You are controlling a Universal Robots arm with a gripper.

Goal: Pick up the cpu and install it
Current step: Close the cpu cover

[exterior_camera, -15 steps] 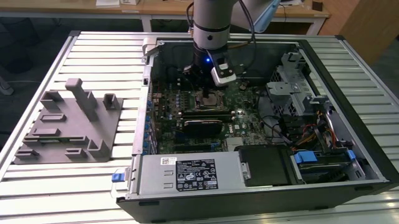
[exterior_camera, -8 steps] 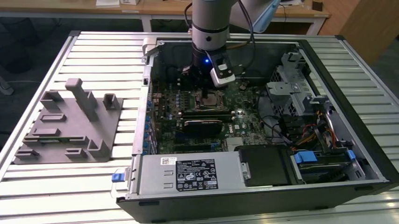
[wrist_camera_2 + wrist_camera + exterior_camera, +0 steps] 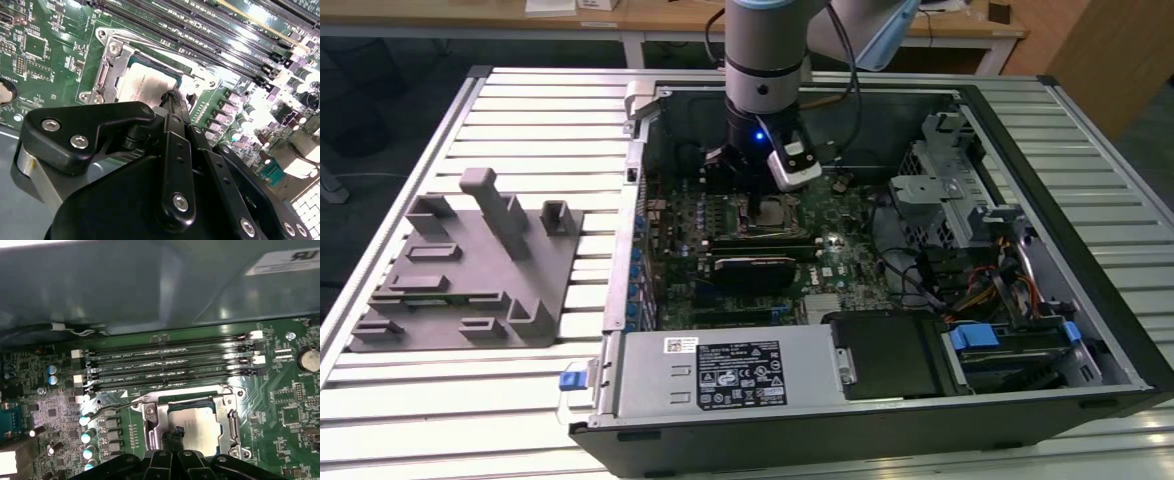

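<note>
We found the claw [image 3: 172,97] with its fingers drawn together into one narrow tip, and we could make out nothing pinched between them. In both wrist views that tip hung directly over the cpu [image 3: 197,422], close to one of its edges; whether it touched the metal top we could not tell.

The cpu lay flat inside the socket frame [image 3: 233,415] on the green motherboard [image 3: 280,405], just beside the row of long memory slots [image 3: 170,365]. A thin wire lever [image 3: 112,407] stood out from the frame's side, and we took it to be unlatched.

We judged the pick-up finished and the chip already lying in its socket, so the step in hand was the seating end of the install. Any move from there, we thought, would call for travel straight along the claw's own axis with no sideways drag, since a nudge could tip the chip off square in its socket.

In the exterior view the arm reached down into the open computer case [image 3: 630,200], which sat on the slatted worktop [image 3: 440,420]. A grey block with upright posts [image 3: 467,270] stood near the case, on the exterior view's left.
</note>
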